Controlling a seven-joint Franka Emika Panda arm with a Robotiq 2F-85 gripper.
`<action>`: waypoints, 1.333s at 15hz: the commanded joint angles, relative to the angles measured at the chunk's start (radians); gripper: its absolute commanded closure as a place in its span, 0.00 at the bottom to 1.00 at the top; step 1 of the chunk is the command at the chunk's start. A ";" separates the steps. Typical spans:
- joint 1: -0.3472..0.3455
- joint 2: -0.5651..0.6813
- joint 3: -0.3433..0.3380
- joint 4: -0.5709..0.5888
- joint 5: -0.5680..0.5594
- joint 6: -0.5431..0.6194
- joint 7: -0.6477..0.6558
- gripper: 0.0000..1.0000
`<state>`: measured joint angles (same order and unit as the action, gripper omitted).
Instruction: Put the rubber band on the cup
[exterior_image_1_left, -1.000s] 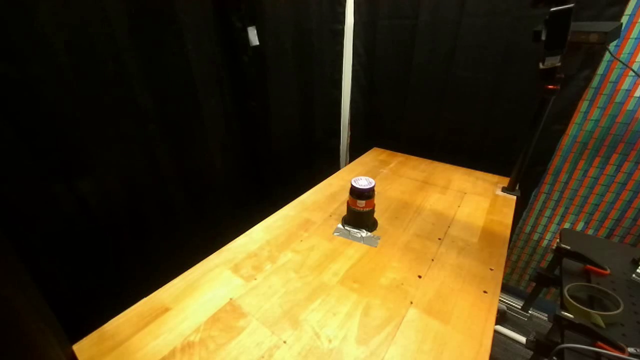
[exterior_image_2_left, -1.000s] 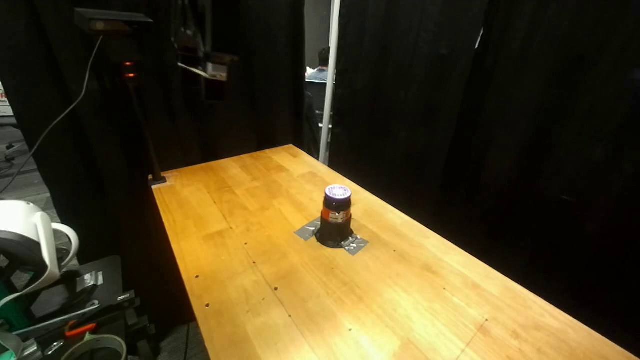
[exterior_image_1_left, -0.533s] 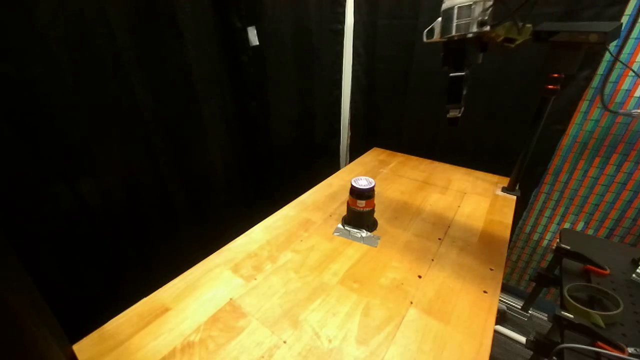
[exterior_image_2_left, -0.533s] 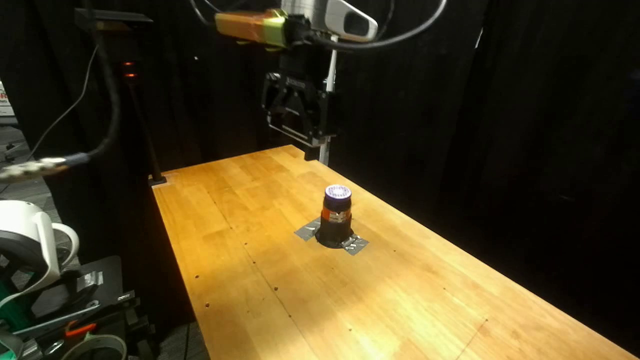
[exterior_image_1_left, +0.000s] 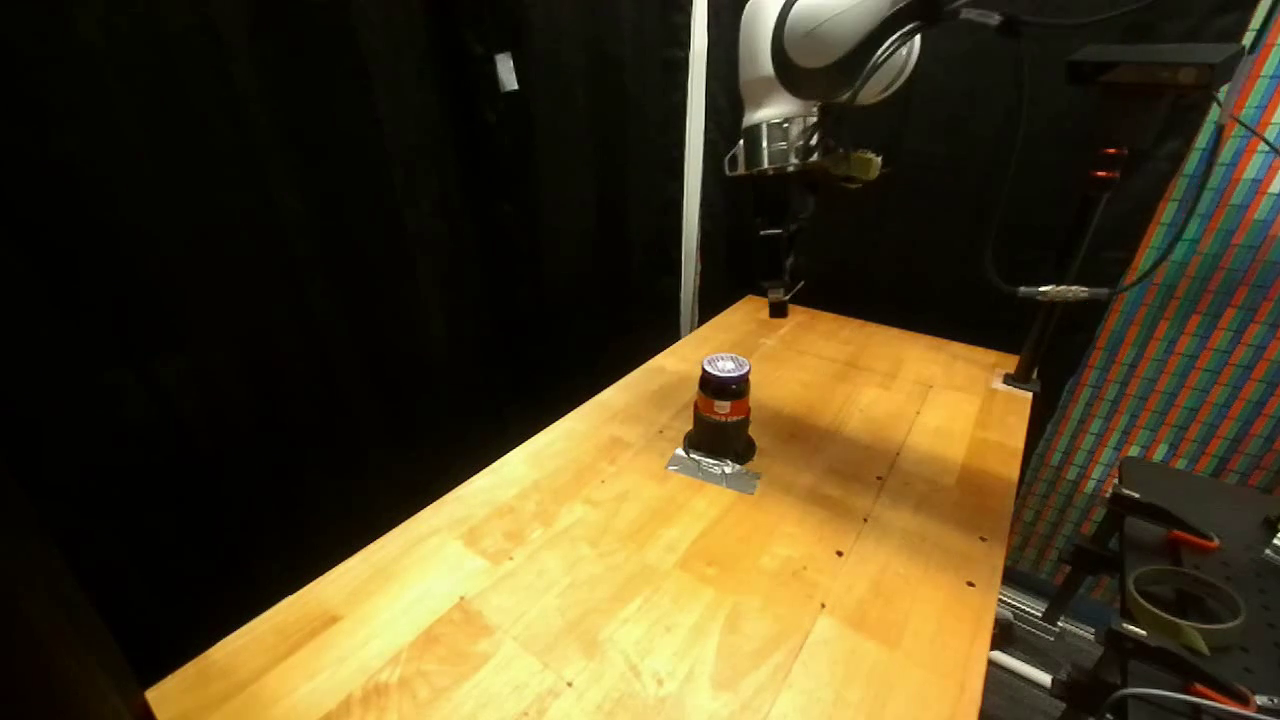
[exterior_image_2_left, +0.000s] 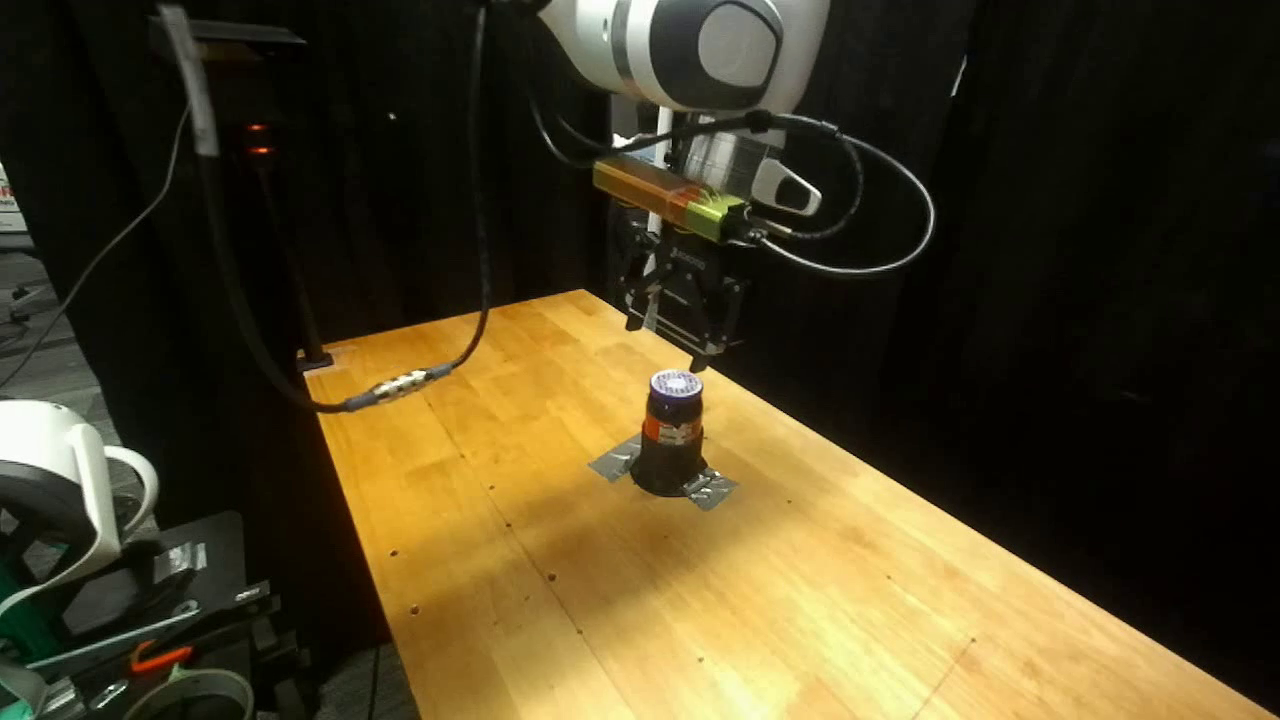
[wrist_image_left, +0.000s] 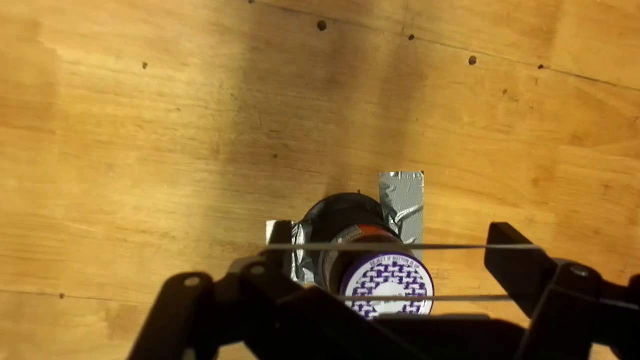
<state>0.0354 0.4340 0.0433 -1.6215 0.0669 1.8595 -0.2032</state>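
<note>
One gripper (wrist_image_left: 391, 242), jaws wide, one rubber band (wrist_image_left: 450, 246) stretched between. Likely step: lining up; next, centre over the one purple-lidded jar (exterior_image_2_left: 674, 415), lower to loop it. Jar upright below, apart, on or in one black base (exterior_image_2_left: 668, 465); two duct-tape strips (exterior_image_2_left: 714, 489); one wooden table (exterior_image_2_left: 850, 560).

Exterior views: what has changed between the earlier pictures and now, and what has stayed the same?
In an exterior view, the gripper moved right and down in the picture, nearing the cup. More of the arm has come into view. No grasp or release is visible. The cup and tape stayed where they were on the table.
</note>
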 joint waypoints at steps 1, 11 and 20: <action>-0.003 0.178 0.025 0.248 0.017 -0.070 0.014 0.00; 0.024 0.460 0.045 0.615 0.005 -0.158 0.058 0.00; 0.053 0.583 0.026 0.722 -0.026 -0.245 0.105 0.00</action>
<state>0.0791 0.9670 0.0773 -0.9831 0.0557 1.6804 -0.1205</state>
